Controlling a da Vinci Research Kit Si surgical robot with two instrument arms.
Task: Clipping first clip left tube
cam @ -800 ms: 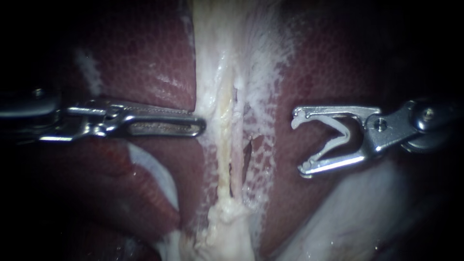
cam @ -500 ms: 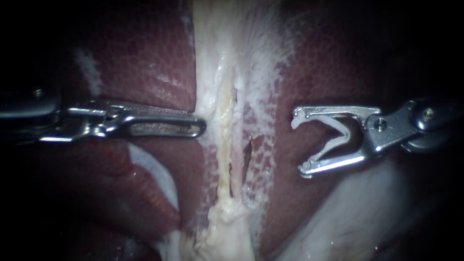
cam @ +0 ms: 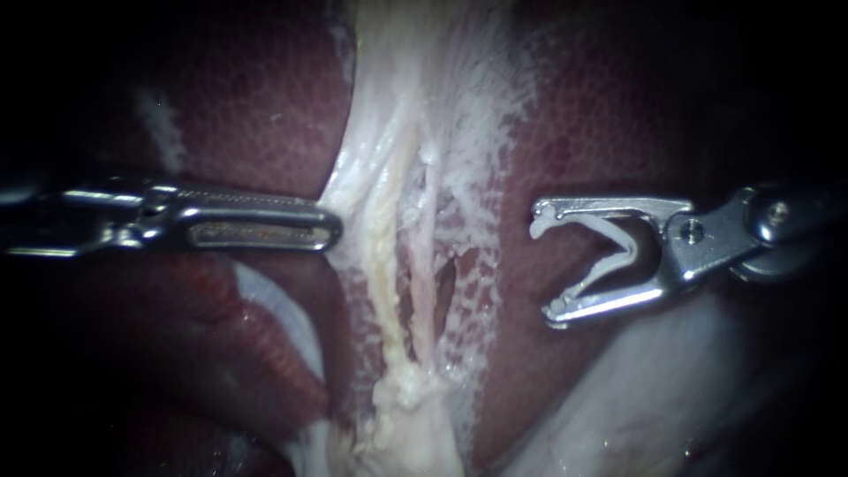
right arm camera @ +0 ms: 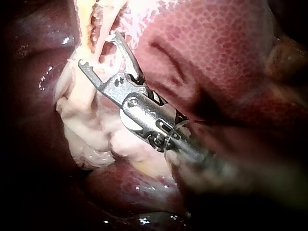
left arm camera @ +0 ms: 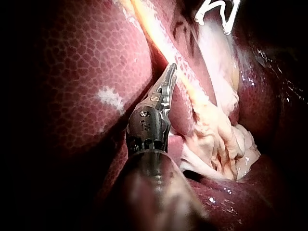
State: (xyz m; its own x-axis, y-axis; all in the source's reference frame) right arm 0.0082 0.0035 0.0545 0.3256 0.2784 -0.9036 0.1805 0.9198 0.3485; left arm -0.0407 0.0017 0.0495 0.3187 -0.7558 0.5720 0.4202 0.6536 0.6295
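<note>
Two tubes run down the middle between the liver lobes: the pale yellow left tube (cam: 384, 265) and a thinner pinkish right tube (cam: 426, 283). My left instrument (cam: 334, 231) comes in level, its slotted jaws shut on the white tissue (cam: 346, 181) at the left tube's edge, which is stretched leftwards. In the left wrist view its jaws (left arm camera: 171, 71) lie against that tissue beside the yellow tube (left arm camera: 166, 45). My right instrument (cam: 542, 265) holds a white clip (cam: 609, 252) spread wide in its jaws, well to the right of both tubes and touching neither. In the right wrist view its jaws (right arm camera: 96, 48) stand near the tubes.
Dark red liver (cam: 265, 115) lies on both sides of the tubes. A lump of pale fatty tissue (cam: 406, 415) sits where the tubes meet below. A white web of tissue (cam: 477, 150) covers the liver to the right of the tubes.
My left instrument has drawn back to the left, pulling the white tissue and the left tube sideways with it. The right instrument and its clip have stayed still.
</note>
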